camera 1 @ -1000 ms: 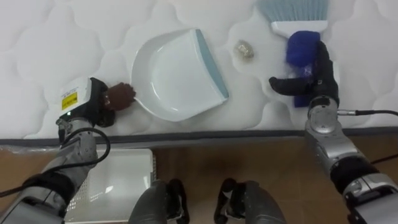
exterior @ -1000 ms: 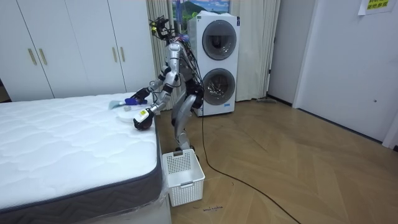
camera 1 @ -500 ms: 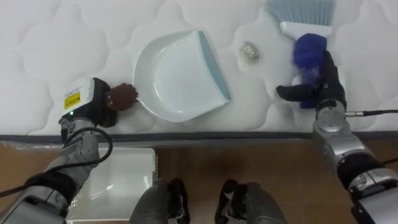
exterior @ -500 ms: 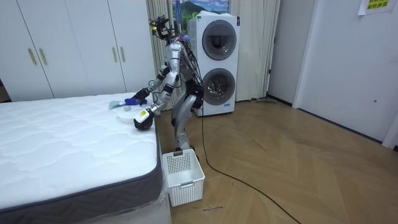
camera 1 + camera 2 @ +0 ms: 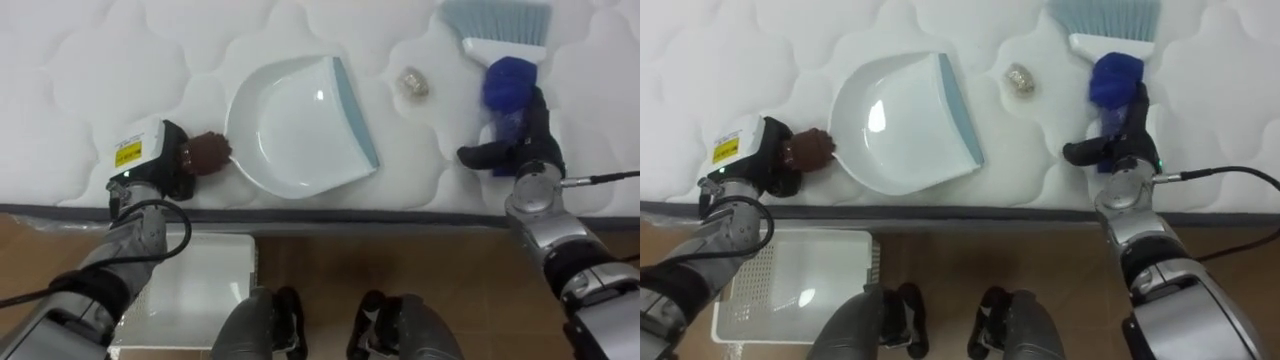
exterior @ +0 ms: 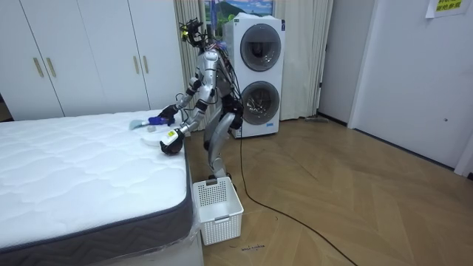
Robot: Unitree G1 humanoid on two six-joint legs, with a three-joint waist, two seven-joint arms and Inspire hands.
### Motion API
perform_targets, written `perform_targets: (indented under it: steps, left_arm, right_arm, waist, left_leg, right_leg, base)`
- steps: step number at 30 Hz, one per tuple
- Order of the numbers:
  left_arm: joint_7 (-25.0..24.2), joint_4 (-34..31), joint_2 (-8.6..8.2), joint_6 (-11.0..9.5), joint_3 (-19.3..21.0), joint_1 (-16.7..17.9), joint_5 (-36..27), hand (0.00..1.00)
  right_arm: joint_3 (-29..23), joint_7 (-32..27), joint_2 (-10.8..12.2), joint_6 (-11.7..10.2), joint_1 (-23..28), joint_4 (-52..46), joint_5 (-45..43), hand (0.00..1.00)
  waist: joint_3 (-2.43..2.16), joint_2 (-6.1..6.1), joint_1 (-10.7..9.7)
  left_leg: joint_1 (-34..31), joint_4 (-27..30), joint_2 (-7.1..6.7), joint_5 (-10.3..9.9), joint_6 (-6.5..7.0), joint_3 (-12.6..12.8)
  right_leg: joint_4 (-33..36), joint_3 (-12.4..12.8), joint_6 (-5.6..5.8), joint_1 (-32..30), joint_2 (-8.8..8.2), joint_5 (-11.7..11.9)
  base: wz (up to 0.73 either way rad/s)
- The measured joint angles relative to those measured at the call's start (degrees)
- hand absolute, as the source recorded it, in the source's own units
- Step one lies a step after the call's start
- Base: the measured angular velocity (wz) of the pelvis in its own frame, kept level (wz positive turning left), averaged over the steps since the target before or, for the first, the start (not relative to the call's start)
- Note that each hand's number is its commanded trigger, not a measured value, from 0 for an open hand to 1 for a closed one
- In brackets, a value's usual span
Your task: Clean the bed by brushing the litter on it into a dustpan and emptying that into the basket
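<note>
On the bed (image 5: 90,60), the dustpan (image 5: 300,125) at centre, gripped at its left end by the left hand (image 5: 165,168), opens rightward toward the brush (image 5: 505,78), which the open right hand (image 5: 530,150) is about to clasp at upper right, with the scrap (image 5: 413,83) lying between pan and brush.

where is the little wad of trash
In the left eye view, the wad lies on the mattress right of centre, just off the dustpan's open edge and left of the brush at the open right hand.
</note>
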Motion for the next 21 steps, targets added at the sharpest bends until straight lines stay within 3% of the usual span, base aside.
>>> perform_targets:
  steps: [8, 21]
  left_arm:
    - [-0.74, -0.53, 0.01, 1.31, -1.25, -0.06, -0.02, 1.00]
    - [-1.91, -1.55, -0.03, 3.45, -2.08, -0.31, -1.44, 1.00]
  right_arm:
    - [3.32, -0.96, -2.92, 2.65, -0.86, 2.20, -1.24, 1.00]
    - [4.64, 0.06, -3.14, 3.60, -0.61, 2.16, -0.93, 1.00]
  waist:
    - [-0.06, 0.10, 0.28]
    - [-0.08, 0.17, 0.23]
  left_leg:
    - [0.38, -0.78, -0.10, 0.18, -0.29, -0.41]
    - [0.84, -1.39, -0.13, 0.37, -0.57, -0.58]
  right_leg:
    - [-0.70, 0.00, 0.04, 0.48, 0.81, -0.01]
    - [-0.99, 0.01, 0.01, 0.87, 1.02, 0.00]
  base:
    - [0.00]
    - [0.01]
